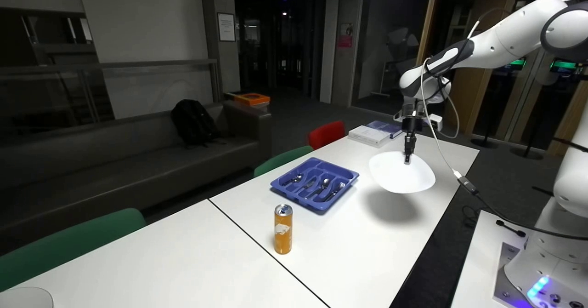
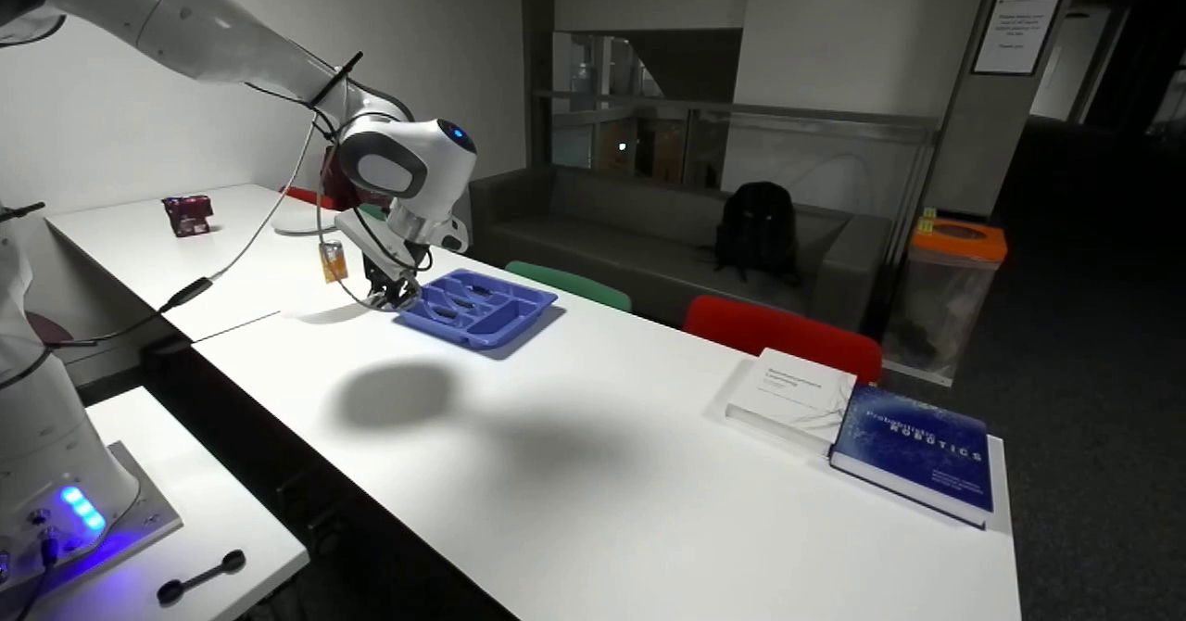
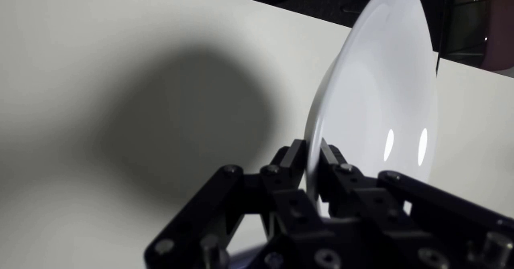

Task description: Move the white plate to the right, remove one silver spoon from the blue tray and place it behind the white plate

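Note:
The plain round white plate (image 1: 398, 177) hangs above the table, tilted, with its shadow below it. My gripper (image 3: 314, 146) is shut on the plate's rim, one finger on each side, as the wrist view shows. In that view the plate's shiny upper face (image 3: 369, 92) leans to the right of the fingers. The blue tray (image 1: 352, 179) lies on the table beside the raised plate, apart from it in an exterior view. Its compartments hold several pieces of cutlery, among them a silver spoon (image 1: 325, 182) and another spoon (image 1: 298, 178).
An orange can (image 1: 283, 232) stands upright near the table seam. A white book (image 2: 792, 394) and a blue book (image 2: 915, 449) lie at one table end. A pale round item (image 1: 26, 298) and a dark red package (image 2: 188, 216) sit farther along. Chairs line the far edge.

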